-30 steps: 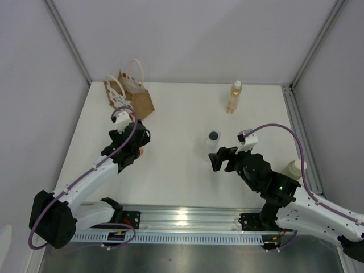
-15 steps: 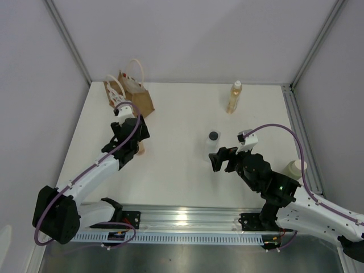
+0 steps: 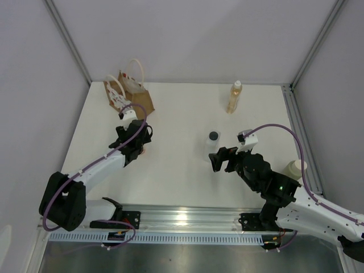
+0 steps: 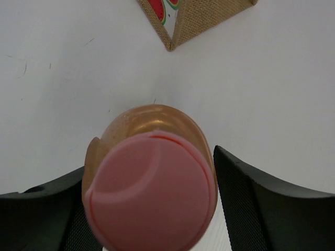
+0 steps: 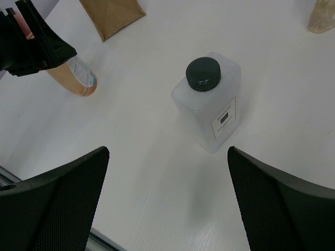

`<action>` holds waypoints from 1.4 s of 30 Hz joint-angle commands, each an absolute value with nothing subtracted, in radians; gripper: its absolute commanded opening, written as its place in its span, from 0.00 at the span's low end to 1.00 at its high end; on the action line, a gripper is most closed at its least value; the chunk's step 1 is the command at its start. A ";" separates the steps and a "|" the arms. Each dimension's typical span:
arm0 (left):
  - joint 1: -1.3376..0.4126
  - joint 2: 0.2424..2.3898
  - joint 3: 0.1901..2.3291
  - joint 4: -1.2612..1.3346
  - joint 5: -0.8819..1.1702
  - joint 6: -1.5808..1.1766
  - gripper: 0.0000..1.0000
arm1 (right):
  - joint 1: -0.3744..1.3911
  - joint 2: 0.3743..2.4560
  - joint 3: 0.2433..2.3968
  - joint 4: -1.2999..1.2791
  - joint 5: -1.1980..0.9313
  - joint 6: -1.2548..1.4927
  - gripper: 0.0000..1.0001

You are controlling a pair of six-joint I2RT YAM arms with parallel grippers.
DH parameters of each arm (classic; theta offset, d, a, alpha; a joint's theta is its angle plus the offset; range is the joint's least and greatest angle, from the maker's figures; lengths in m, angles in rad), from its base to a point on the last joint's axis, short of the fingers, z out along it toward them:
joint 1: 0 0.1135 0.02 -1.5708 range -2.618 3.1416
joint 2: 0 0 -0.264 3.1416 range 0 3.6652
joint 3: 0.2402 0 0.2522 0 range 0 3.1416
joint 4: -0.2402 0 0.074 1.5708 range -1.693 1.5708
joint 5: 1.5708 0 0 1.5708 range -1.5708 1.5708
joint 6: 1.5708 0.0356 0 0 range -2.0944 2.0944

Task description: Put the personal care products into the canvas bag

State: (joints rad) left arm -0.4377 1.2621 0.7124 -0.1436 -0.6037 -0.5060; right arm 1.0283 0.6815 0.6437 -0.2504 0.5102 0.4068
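The squat peach bottle with a pink cap (image 4: 152, 183) stands tilted on the table, and my left gripper (image 4: 152, 209) is closing on its top. From above it shows under the gripper (image 3: 142, 149), just in front of the canvas bag (image 3: 135, 94). The bag's corner is in the left wrist view (image 4: 199, 21). My right gripper (image 5: 167, 209) is open and empty. The white bottle with a black cap (image 5: 209, 104) stands upright just ahead of it. The tall amber bottle (image 3: 234, 96) stands at the back right. The cream bottle (image 3: 294, 169) is by the right rail.
White walls and metal posts close in the table (image 3: 182, 114) on three sides. A metal rail (image 3: 187, 219) runs along the near edge at the arm bases. The right wrist view also shows the left gripper (image 5: 31, 39) closing on the tilted peach bottle (image 5: 73, 76).
My left gripper moved a little right and towards the bag and is closing round the peach bottle's top. The right arm has not moved.
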 commanded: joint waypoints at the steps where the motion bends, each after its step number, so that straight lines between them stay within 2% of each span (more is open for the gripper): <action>1: -0.436 1.284 0.773 -0.156 -0.647 -0.555 0.74 | 1.032 0.673 0.689 -0.241 0.526 0.403 0.99; 5: -0.436 1.321 0.804 -0.195 -0.669 -0.580 0.70 | 1.032 0.672 0.689 -0.242 0.526 0.403 0.99; 7: -0.436 1.328 0.811 -0.195 -0.670 -0.577 0.63 | 1.032 0.669 0.689 -0.244 0.526 0.403 0.99; 8: -0.436 1.330 0.811 -0.183 -0.667 -0.568 0.54 | 1.032 0.669 0.690 -0.244 0.526 0.405 0.99; 9: -0.436 1.328 0.808 -0.173 -0.660 -0.560 0.49 | 1.032 0.669 0.689 -0.242 0.526 0.403 1.00; 10: -0.437 1.328 0.807 -0.164 -0.655 -0.540 0.37 | 1.032 0.667 0.689 -0.244 0.525 0.403 1.00; 12: -0.449 1.319 0.801 -0.141 -0.649 -0.520 0.23 | 1.032 0.667 0.689 -0.242 0.525 0.403 0.99; 13: -0.460 1.315 0.795 -0.134 -0.653 -0.497 0.12 | 1.032 0.667 0.687 -0.241 0.523 0.403 0.99; 16: -0.508 1.275 0.752 -0.094 -0.637 -0.462 0.01 | 1.032 0.672 0.686 -0.236 0.522 0.403 1.00; 19: -0.549 1.221 0.703 -0.071 -0.585 -0.446 0.01 | 1.032 0.683 0.689 -0.236 0.525 0.402 0.99; 29: -0.807 1.001 0.624 -0.187 -0.621 -0.479 0.01 | 1.032 0.689 0.686 -0.235 0.534 0.402 0.99; 35: -0.861 0.927 0.554 -0.203 -0.620 -0.517 0.01 | 1.032 0.696 0.689 -0.236 0.535 0.400 0.99; 36: -0.861 0.919 0.539 -0.195 -0.615 -0.514 0.06 | 1.031 0.695 0.690 -0.236 0.535 0.400 0.99; 37: -0.861 0.916 0.532 -0.186 -0.614 -0.506 0.19 | 1.032 0.693 0.689 -0.236 0.535 0.399 1.00; 39: -0.861 0.910 0.506 -0.146 -0.597 -0.497 0.35 | 1.031 0.690 0.689 -0.238 0.537 0.400 0.99; 40: -0.861 0.907 0.499 -0.124 -0.588 -0.486 0.51 | 1.031 0.690 0.689 -0.239 0.537 0.400 0.99; 42: -0.861 0.902 0.470 -0.079 -0.577 -0.485 0.62 | 1.032 0.687 0.689 -0.238 0.537 0.400 0.99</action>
